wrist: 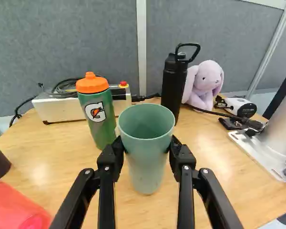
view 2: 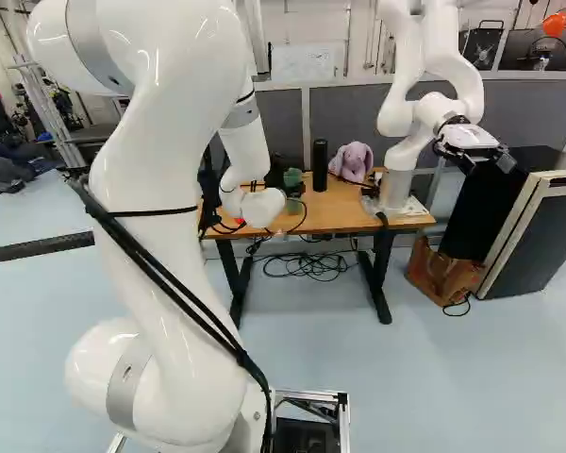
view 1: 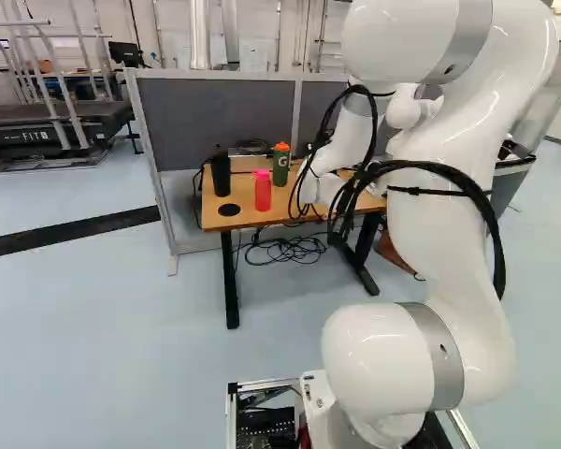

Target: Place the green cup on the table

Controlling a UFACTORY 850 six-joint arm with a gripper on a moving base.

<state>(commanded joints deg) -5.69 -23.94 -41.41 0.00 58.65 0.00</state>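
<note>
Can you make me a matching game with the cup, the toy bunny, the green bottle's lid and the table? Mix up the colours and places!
Column one:
1. cup
2. toy bunny
3. lid of the green bottle
4. table

Column two:
A. orange
B. held in the gripper
C. light brown, under the bottles
D. light purple, next to the black bottle

Right pairs: 1-B, 2-D, 3-A, 4-C

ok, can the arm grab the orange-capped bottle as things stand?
Probably not: the pincer is shut on the green cup. The bottle stands close beside the cup and looks within range, so the full pincer seems the main obstacle.
</note>
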